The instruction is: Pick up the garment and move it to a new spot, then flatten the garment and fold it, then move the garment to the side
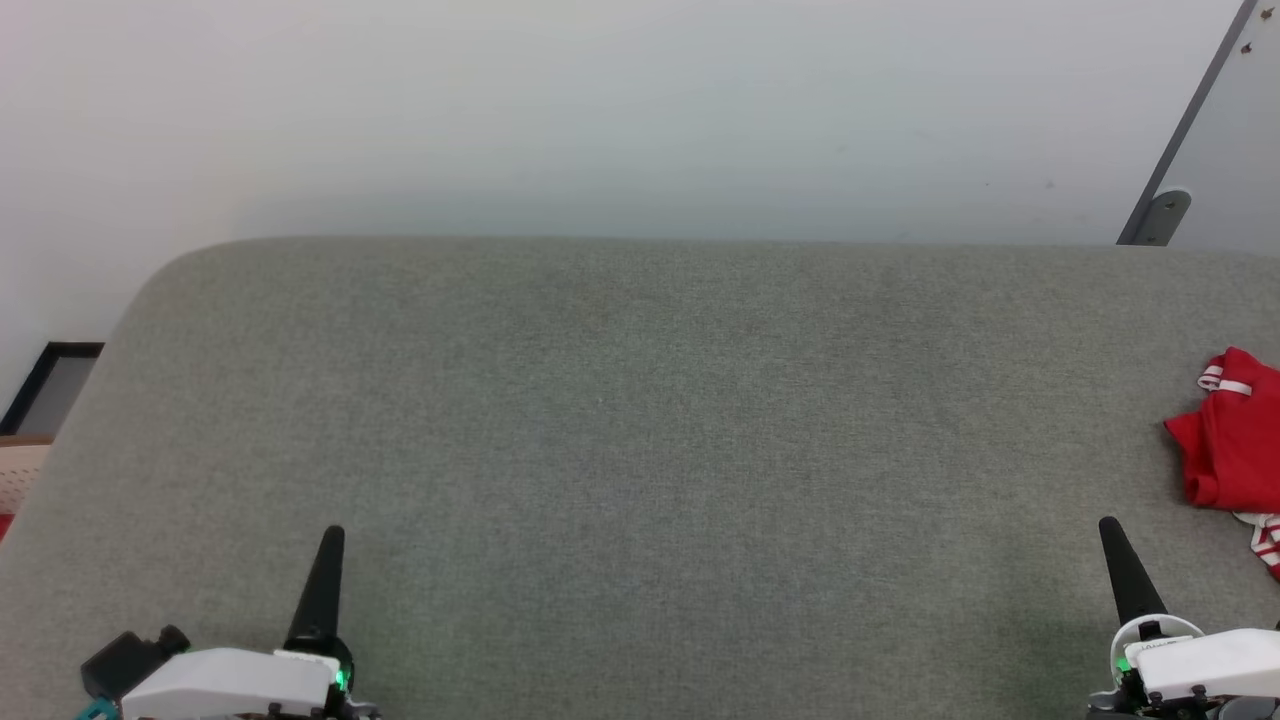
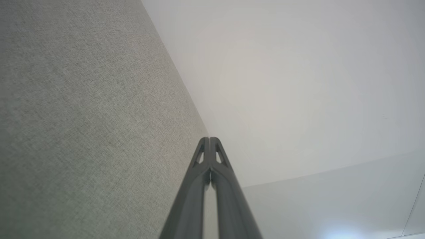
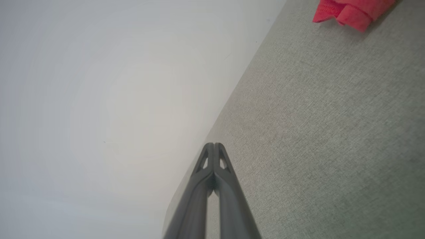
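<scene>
Left tool (image 1: 334, 532) and right tool (image 1: 1106, 524) fully closed, empty; crumpled garment (image 1: 1232, 440) near right tool, long axis unclear.

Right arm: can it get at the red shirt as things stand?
Probably yes. The garment lies crumpled on the grey surface, just ahead and to the right of the right gripper, with bare surface between them. The jaws are shut and would need opening first.
</scene>
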{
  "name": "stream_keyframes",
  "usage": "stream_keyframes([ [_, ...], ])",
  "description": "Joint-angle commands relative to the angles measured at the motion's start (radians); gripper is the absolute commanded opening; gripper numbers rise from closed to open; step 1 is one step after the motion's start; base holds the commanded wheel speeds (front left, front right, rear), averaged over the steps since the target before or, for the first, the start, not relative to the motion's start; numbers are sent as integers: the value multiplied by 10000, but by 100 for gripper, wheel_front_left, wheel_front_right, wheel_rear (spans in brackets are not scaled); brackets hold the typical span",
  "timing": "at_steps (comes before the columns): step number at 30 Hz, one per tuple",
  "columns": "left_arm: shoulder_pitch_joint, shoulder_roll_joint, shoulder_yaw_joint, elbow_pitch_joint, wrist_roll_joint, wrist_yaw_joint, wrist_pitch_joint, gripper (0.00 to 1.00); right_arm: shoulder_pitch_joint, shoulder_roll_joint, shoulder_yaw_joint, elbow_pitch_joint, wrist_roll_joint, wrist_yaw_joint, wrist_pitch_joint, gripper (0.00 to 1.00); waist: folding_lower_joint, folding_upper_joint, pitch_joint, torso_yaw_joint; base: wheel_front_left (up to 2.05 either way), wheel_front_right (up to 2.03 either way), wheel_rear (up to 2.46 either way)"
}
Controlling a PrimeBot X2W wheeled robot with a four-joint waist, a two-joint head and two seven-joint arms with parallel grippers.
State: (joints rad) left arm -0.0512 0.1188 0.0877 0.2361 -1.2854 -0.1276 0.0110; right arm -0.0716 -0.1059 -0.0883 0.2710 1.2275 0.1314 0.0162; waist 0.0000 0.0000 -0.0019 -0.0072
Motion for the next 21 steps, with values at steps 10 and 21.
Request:
stream_keyframes([
  [10, -292, -171, 107, -22, -926, -38, 301, 0, -254, 152, -104, -160, 1091, -9, 275, 0, 0, 0, 11, 16, 0, 0, 0],
  [21, -392, -344, 166, 13, -1676, -43, 532, 0, -301, 292, -167, -199, 1958, -10, 509, 0, 0, 0, 22, 31, 0, 0, 0],
])
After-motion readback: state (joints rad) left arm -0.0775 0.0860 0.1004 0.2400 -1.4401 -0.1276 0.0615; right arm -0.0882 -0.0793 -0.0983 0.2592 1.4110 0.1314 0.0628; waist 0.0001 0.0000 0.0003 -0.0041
